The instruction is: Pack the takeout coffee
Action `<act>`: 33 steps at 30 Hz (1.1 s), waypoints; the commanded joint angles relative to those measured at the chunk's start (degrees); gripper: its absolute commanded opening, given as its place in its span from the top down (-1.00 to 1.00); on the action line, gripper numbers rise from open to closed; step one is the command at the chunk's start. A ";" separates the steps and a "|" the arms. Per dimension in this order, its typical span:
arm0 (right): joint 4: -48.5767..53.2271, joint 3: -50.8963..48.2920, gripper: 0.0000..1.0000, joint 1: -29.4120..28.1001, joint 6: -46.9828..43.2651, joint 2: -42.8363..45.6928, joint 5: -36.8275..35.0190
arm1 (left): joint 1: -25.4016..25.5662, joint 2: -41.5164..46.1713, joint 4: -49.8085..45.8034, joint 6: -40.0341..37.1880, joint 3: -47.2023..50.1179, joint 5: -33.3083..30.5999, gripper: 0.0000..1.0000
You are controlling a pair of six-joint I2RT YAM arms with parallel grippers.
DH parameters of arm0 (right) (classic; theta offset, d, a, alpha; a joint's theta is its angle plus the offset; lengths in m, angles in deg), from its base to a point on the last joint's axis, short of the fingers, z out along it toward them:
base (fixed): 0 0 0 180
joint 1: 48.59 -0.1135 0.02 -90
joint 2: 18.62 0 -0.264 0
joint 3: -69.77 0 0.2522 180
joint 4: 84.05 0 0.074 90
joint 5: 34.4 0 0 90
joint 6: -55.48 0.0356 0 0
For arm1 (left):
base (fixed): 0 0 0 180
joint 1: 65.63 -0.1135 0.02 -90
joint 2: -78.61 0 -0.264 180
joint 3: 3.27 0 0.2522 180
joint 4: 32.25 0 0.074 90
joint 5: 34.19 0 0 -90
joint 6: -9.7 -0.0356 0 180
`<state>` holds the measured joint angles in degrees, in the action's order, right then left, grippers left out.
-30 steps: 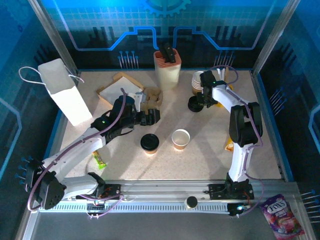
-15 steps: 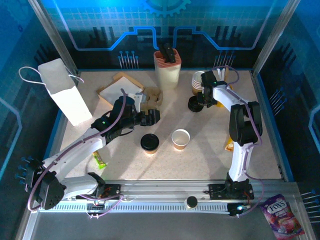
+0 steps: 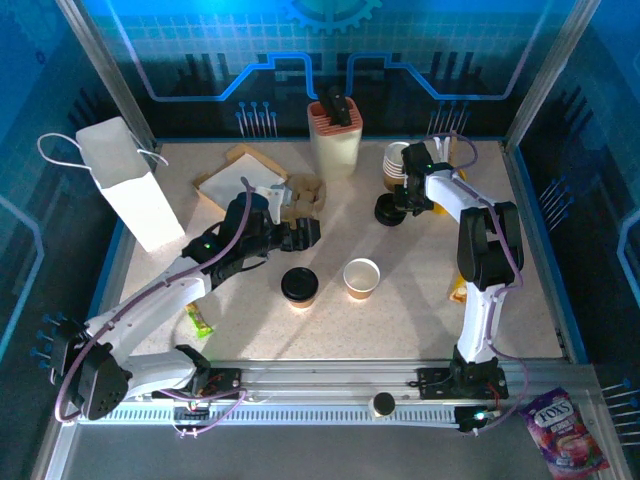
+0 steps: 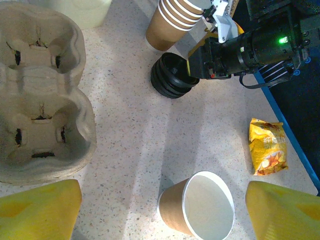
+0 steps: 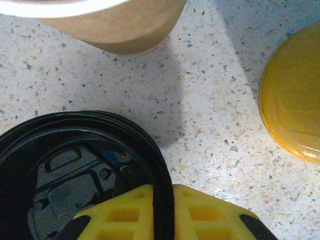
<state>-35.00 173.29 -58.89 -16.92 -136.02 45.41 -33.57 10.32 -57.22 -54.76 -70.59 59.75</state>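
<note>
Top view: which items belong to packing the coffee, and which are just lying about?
Job: lidded cup, open cup, black lids, cup carrier, paper bag.
Lying about: yellow snack packet, green bar, candy pouch.

Tabletop (image 3: 400,330) was beige with dark and pale speckles. Lidded cup (image 3: 299,287) was tan, lid black; open cup (image 4: 200,210) tan outside, white inside. Lid pile (image 4: 169,80) glossy black. Cup stack (image 4: 167,27) tan with white rims. Carrier tray (image 4: 35,100) grey-beige pulp. Snack packet (image 4: 268,145) yellow-orange. Paper bag (image 3: 130,190) white. Right gripper (image 5: 169,200) had yellow waffle-grid pads (image 5: 210,220). Backdrop (image 3: 200,40) was blue with circuit lines.
</note>
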 commanded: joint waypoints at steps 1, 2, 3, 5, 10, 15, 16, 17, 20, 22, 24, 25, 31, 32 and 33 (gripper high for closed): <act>0.57 1.30 0.73 0.99 -0.30 -0.29 0.24 | 0.25 0.43 1.35 0.79 0.84 0.58 -0.72; 0.65 1.38 0.74 1.03 -0.45 -0.24 0.15 | 0.29 0.43 1.36 0.77 0.85 0.67 -0.72; 0.66 1.38 0.74 1.06 -0.51 -0.09 0.20 | 0.29 0.29 1.36 0.75 0.90 0.56 -0.72; 0.78 1.55 0.75 1.11 -0.58 0.30 0.28 | 0.30 0.20 1.45 0.74 0.95 0.65 -0.72; 0.92 1.64 0.77 1.09 -0.64 1.78 1.00 | 0.29 -0.07 1.79 0.74 0.97 0.80 -0.72; 1.07 1.13 0.77 1.16 -0.70 3.64 1.75 | 0.33 -0.53 2.66 1.09 1.13 1.06 -0.72; 1.08 0.95 0.76 1.10 -0.75 4.00 1.99 | 0.31 -0.66 2.85 1.26 1.25 1.15 -0.72; 1.06 0.78 0.77 1.16 -0.89 4.36 2.19 | 0.29 -0.80 3.04 1.34 1.21 1.30 -0.72; 1.10 0.33 0.76 1.26 -0.95 4.98 2.54 | 0.36 -1.20 3.81 1.77 1.09 1.76 -0.72; 1.23 0.16 0.76 1.25 -0.92 5.29 2.91 | 0.29 -1.27 3.66 1.88 1.03 1.83 -0.72; 1.21 -0.26 0.77 1.42 -0.67 6.33 3.72 | 0.29 -1.11 3.76 2.31 0.92 1.92 -0.72; 1.27 -0.58 0.77 1.41 -0.43 7.25 4.47 | 0.34 -0.84 4.07 2.63 1.04 1.94 -0.72; -2.14 -4.84 0.78 1.40 4.92 18.15 17.30 | -0.47 1.62 11.20 8.59 3.46 2.05 -0.73; -3.31 -5.97 0.78 1.41 6.74 20.52 20.96 | -0.88 2.23 14.38 10.63 4.34 2.82 -0.74; -4.53 -7.02 0.78 1.39 8.85 22.60 24.26 | -1.29 2.54 17.47 12.55 5.16 3.37 -0.75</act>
<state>-36.01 168.08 -58.26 -13.55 -120.33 58.22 -33.97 10.64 -48.65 -48.21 -67.33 60.87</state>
